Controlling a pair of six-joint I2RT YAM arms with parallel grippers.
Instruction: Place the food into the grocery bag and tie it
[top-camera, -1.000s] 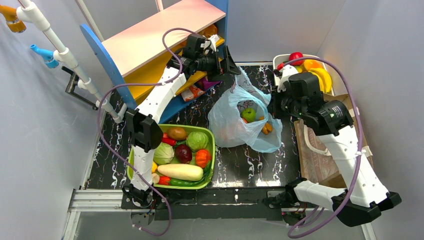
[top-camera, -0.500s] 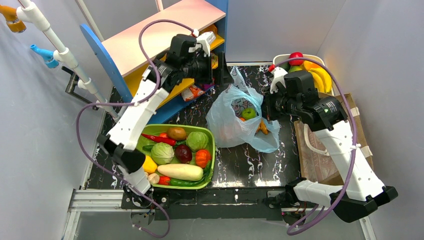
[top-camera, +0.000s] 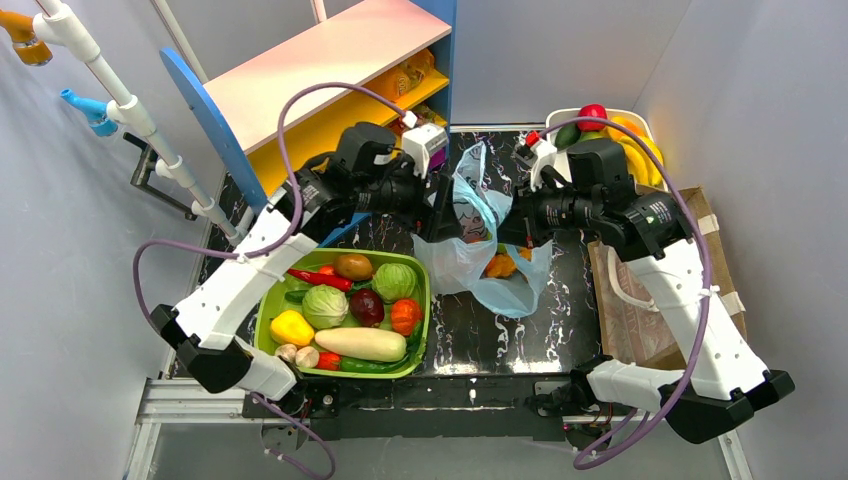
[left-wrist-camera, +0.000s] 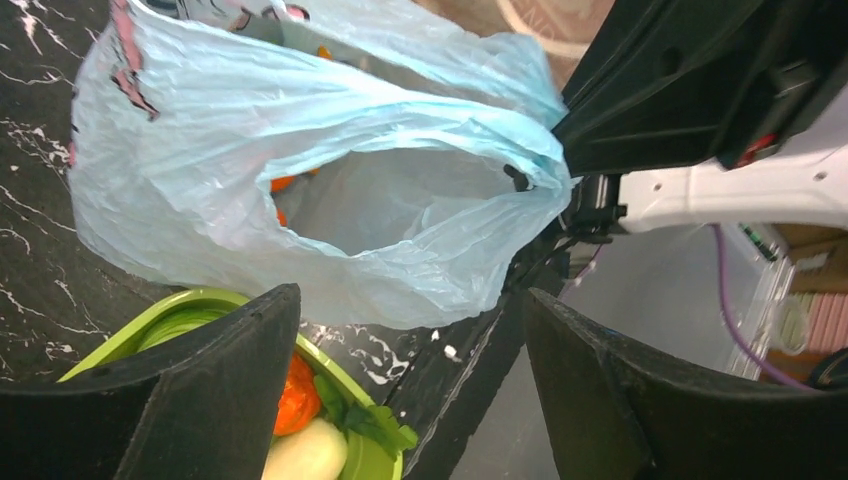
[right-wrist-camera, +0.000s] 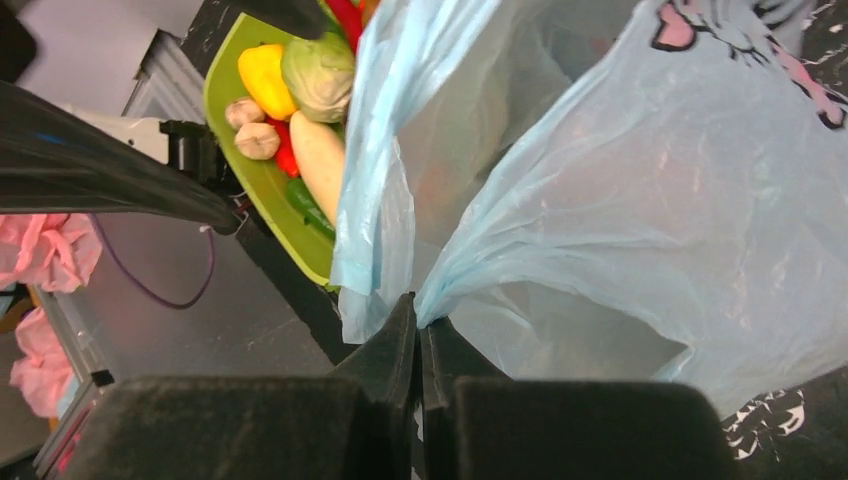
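**Clamping on one side, spread wide on the other**

The right end effector has its fingers pressed together on a fold of the thin, translucent light-blue plastic grocery bag. It grips at the bag's right rim and holds the film up over the black marbled bench. The left end effector faces the bag's open mouth from the opposite side. Its two fingers stand wide apart with nothing gripped; whether they touch the film I cannot tell. Round orange food lies low inside the bag. A green plastic tray of vegetables sits just left of the bag.
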